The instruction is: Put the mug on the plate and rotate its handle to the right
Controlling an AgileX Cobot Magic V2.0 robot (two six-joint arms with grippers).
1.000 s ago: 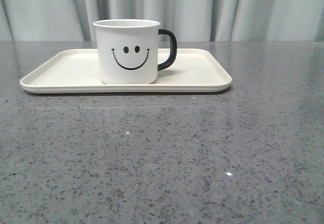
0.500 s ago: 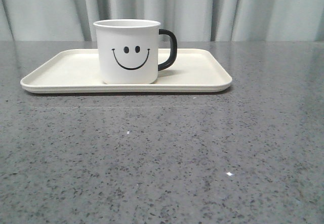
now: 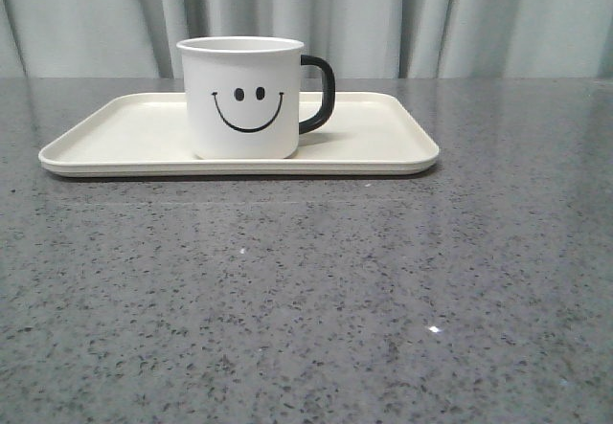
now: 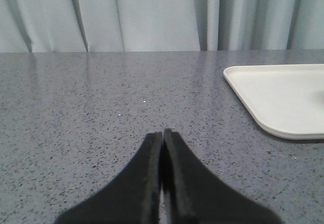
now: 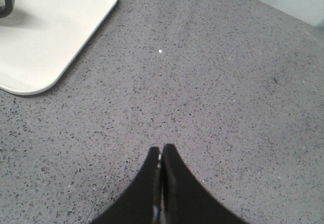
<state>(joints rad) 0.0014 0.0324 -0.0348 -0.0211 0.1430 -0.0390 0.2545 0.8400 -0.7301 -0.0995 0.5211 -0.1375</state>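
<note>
Mug [image 3: 243,97] stands upright on the plate [image 3: 383,142], smiley face toward the front camera, its black handle [image 3: 320,93] pointing toward the robot's right side. Both grippers are clear of it, over bare grey table [image 3: 306,290]. The left gripper [image 4: 163,134] is clenched with nothing in it, the plate's corner off to its right. The right gripper [image 5: 161,149] is likewise pressed closed and empty, the plate and handle well away to its left.

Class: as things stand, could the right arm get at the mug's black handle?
Probably yes. The handle sticks out to the right of the mug, nothing stands beside it, and the right gripper is shut over bare table.
</note>
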